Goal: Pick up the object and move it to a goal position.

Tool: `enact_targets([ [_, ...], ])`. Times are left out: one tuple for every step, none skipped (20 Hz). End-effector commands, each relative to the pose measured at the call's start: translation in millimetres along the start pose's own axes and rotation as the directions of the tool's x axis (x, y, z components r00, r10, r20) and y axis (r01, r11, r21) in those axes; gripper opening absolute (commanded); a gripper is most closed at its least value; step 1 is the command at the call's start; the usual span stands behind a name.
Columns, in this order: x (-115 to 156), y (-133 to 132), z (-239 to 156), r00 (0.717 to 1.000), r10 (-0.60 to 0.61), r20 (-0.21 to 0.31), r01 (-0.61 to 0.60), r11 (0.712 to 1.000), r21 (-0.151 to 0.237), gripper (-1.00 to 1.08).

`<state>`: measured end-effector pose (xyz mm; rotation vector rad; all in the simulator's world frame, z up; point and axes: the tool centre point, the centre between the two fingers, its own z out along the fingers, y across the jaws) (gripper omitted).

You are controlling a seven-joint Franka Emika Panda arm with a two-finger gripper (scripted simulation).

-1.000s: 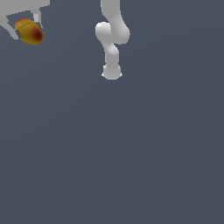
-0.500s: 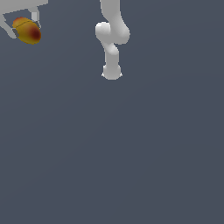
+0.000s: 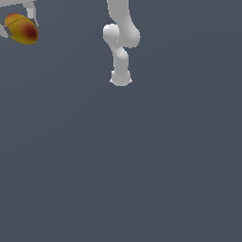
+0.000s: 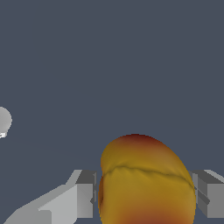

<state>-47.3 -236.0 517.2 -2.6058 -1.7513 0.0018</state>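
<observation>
The object (image 3: 22,28) is a small yellow-orange ball with a dark red patch, at the top of the exterior view's left. My gripper (image 3: 19,26) is shut on the object, its grey fingers (image 3: 32,14) pressing it from both sides, and it hangs above the floor. In the wrist view the object (image 4: 146,181) fills the space between the two grey fingers (image 4: 85,194), which touch its flanks. Part of the gripper is cut off by the exterior view's upper edge.
The white arm's base (image 3: 121,78) stands on the dark grey floor (image 3: 142,165) at the upper middle, its links (image 3: 120,35) rising out of the frame. A pale rounded part of the arm (image 4: 3,121) shows at the wrist view's edge.
The gripper with the object has drifted slightly toward the exterior view's left and a little higher. The grip has not changed.
</observation>
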Motion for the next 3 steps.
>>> enact_targets([
  [0.0,1.6,-2.3,1.000,0.000,0.000,0.000,1.000,-0.001,-1.00],
  [-0.1,1.8,-2.5,1.000,0.000,0.000,0.000,1.000,-0.001,-1.00],
  [-0.1,1.9,-2.6,1.000,0.000,0.000,0.000,1.000,-0.001,-1.00],
])
